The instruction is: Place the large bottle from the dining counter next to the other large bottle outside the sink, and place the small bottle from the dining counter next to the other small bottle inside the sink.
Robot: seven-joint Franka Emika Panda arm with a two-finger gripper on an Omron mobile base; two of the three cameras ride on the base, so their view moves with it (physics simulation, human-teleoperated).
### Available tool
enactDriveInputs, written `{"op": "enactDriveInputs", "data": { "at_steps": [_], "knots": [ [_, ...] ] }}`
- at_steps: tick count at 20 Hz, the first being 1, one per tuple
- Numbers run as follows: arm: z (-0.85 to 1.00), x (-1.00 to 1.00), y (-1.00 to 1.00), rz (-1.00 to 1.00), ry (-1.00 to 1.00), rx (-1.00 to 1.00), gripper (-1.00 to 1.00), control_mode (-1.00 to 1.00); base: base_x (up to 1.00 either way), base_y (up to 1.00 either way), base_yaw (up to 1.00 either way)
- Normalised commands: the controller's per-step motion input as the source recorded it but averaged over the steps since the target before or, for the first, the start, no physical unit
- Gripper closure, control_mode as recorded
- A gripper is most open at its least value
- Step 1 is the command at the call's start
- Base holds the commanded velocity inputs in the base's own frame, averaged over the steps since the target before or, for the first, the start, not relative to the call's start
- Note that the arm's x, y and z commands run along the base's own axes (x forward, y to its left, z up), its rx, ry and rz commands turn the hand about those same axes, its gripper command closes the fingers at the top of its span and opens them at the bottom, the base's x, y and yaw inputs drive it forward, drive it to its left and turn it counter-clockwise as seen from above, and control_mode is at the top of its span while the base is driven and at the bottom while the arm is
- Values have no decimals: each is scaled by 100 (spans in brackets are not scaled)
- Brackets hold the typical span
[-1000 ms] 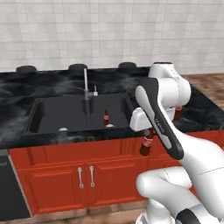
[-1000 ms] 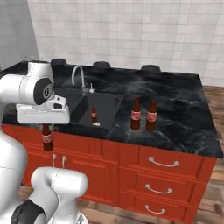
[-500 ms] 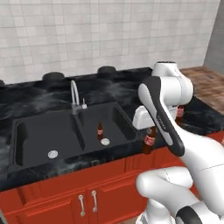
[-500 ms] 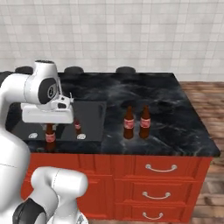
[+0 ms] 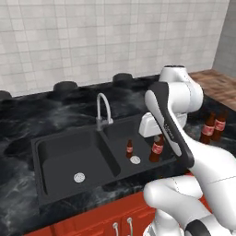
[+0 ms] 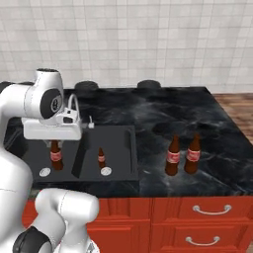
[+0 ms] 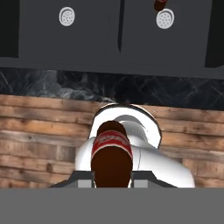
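Gripper [image 7: 112, 181] clenched on small brown red-labelled bottle [image 5: 156, 148], hanging at four o'clock of the black double-basin sink [image 5: 60, 159].

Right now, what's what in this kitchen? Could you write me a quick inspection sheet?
Surface: black marble-look counter over red cabinets with silver handles.
Job's things: a small bottle stands in the sink near a drain; two large bottles stand together on the counter beside the sink; another small bottle hangs upright from the gripper, in front of the sink.
Clutter: nothing seen.
Grippers: shut on the carried bottle's neck.
Cables: nothing seen.
Surroundings: white tiled wall, curved silver tap, round black stool seats along the far edge, wooden floor.
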Motion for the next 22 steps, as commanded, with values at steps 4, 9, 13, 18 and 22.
{"op": "enactDriveInputs", "data": {
  "at_steps": [4, 9, 13, 18, 22],
  "knots": [
    [0, 0, 0, 0, 0, 0, 100, 100, 47, -4, 0],
    [0, 0, 0, 0, 0, 0, 100, 100, 24, -28, 13],
    [0, 0, 0, 0, 0, 0, 100, 100, 18, -31, 13],
    [0, 0, 0, 0, 0, 0, 100, 100, 55, -25, -1],
    [0, 0, 0, 0, 0, 0, 100, 100, 15, -2, -5]
  ]
}}
